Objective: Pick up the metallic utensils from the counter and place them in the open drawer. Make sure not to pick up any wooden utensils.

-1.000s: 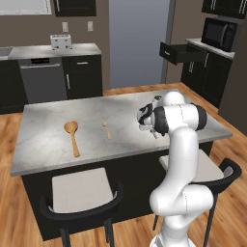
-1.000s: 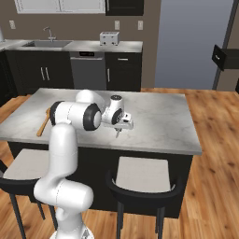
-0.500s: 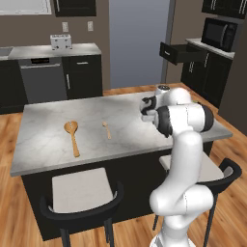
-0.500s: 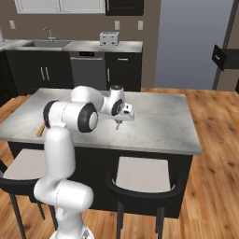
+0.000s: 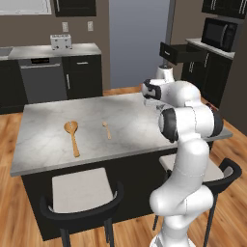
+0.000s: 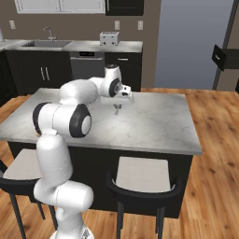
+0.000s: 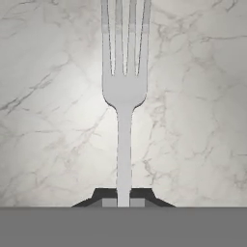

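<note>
Reaching out level above the marble counter (image 6: 154, 126), the gripper (image 7: 124, 201) points downward, jaws clamped on a silver fork's (image 7: 124, 96) handle, tines pointing out level to the side.

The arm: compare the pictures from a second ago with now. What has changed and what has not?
The arm swung its gripper farther across the counter towards the drawer side, with the fork gripped. Both wooden spoons stayed put.

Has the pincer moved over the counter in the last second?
Yes. In the right base view the pincer, shut on the fork, has travelled from the middle of the counter toward its far edge, nearer the toaster.
</note>
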Motion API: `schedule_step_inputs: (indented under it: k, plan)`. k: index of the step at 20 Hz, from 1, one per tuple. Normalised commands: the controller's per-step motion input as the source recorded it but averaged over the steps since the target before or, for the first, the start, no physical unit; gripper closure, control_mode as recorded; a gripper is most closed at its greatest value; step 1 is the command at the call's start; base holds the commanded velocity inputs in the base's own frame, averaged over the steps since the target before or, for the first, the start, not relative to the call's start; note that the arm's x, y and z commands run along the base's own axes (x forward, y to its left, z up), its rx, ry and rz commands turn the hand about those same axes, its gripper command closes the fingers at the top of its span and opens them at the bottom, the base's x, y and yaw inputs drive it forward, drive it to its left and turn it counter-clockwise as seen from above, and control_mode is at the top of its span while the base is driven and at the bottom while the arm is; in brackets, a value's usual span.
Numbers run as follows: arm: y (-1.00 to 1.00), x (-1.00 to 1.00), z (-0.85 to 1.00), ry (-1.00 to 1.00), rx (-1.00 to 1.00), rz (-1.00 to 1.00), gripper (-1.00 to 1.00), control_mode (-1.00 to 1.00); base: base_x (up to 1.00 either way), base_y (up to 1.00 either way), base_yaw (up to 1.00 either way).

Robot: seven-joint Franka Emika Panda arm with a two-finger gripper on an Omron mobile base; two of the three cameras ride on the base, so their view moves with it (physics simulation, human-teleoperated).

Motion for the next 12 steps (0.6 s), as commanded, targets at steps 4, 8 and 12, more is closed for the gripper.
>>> schedule_step_inputs:
  k: [4, 8, 12]
  plan:
    - [-0.20, -0.96, 0.88, 0.00, 0.00, 0.01, 1.00, -1.00, 0.00, 0.00, 0.00]
    - [-0.25, -1.00, 0.59, 0.00, 0.00, 0.00, 1.00, -1.00, 0.00, 0.00, 0.00]
    - [-0.23, -1.00, 0.46, -0.01, 0.00, 0.01, 1.00, -1.00, 0.00, 0.00, 0.00]
